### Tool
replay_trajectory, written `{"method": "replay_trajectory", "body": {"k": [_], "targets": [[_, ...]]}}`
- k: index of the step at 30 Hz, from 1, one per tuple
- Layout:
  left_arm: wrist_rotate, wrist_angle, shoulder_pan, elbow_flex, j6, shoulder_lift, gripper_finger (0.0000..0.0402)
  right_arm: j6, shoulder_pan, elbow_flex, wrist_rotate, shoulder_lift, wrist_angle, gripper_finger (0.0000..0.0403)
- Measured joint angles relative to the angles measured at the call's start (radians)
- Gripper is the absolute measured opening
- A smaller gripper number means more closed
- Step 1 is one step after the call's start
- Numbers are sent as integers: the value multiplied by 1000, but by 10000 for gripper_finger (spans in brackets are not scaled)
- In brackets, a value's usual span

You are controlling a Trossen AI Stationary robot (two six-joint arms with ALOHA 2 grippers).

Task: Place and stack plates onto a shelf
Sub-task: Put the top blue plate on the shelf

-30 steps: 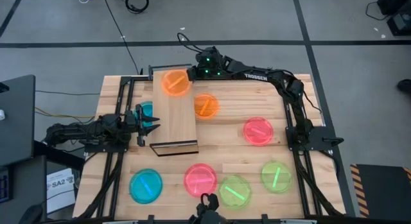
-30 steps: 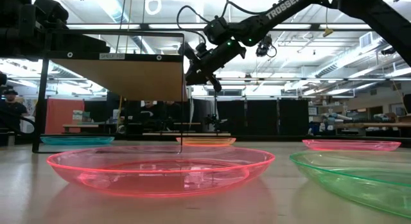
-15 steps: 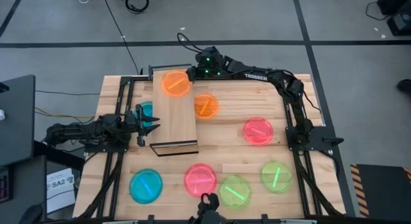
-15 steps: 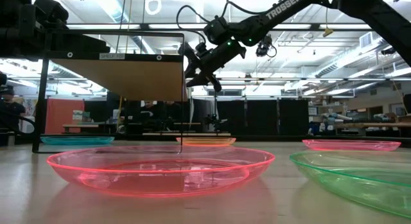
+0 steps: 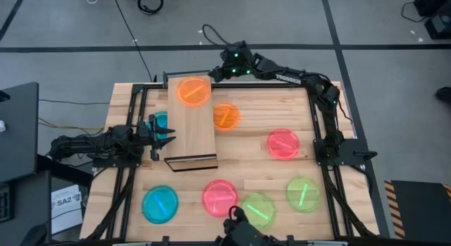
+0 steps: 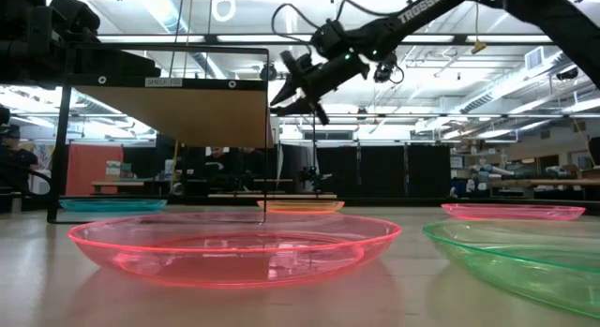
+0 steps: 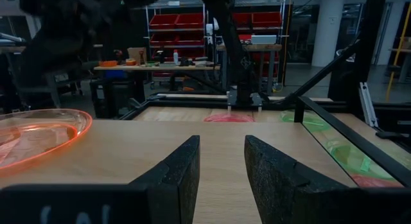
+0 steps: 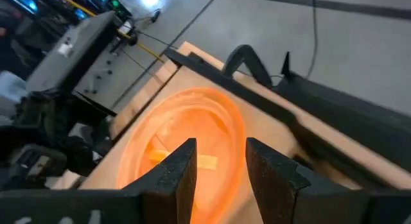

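Observation:
An orange plate (image 5: 193,90) lies flat on the far end of the light-wood shelf (image 5: 192,133); it also shows in the right wrist view (image 8: 186,137) and the left wrist view (image 7: 32,133). My right gripper (image 5: 213,75) hovers open just beyond the shelf's far right corner, above that plate (image 8: 220,163). My left gripper (image 5: 161,130) waits open at the shelf's left edge, level with the board (image 7: 221,163), over a teal plate (image 5: 161,120). On the table lie a second orange plate (image 5: 225,115), two pink (image 5: 283,143) (image 5: 220,197), two green (image 5: 303,194) (image 5: 258,209) and another teal plate (image 5: 160,204).
The shelf stands on a dark frame (image 6: 66,130) well above the slatted tabletop (image 5: 246,165). The plates spread over the table's right and near parts. The near half of the shelf board is bare. Dark arm rails (image 5: 320,133) run along both table sides.
My right gripper has risen and drawn back toward the table's far edge, away from the orange plate on the shelf, which has stayed where it was. The left arm has kept still.

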Motion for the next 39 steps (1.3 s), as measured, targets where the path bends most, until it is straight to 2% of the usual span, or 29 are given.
{"method": "replay_trajectory", "body": {"k": [3,11,14,18,22,26,34,39], "targets": [[0,2,0,0,-21,0,130,-75,-6,0,23,-60,-105,140],[-2,51,0,0,-27,0,130,-257,54,0,230,-232,-421,139],[-21,113,0,0,-49,0,130,-289,91,0,300,-289,-505,139],[-59,111,0,24,-67,1,130,-297,142,-6,378,-357,-584,139],[-110,110,0,70,-73,0,130,-319,196,-90,440,-438,-579,139],[-182,43,0,146,-74,0,130,-290,238,-235,507,-533,-549,139],[-495,-330,0,390,-159,1,130,-234,280,-553,520,-728,-372,139],[-579,-524,0,544,-244,2,130,-231,281,-674,482,-789,-255,139]]}}
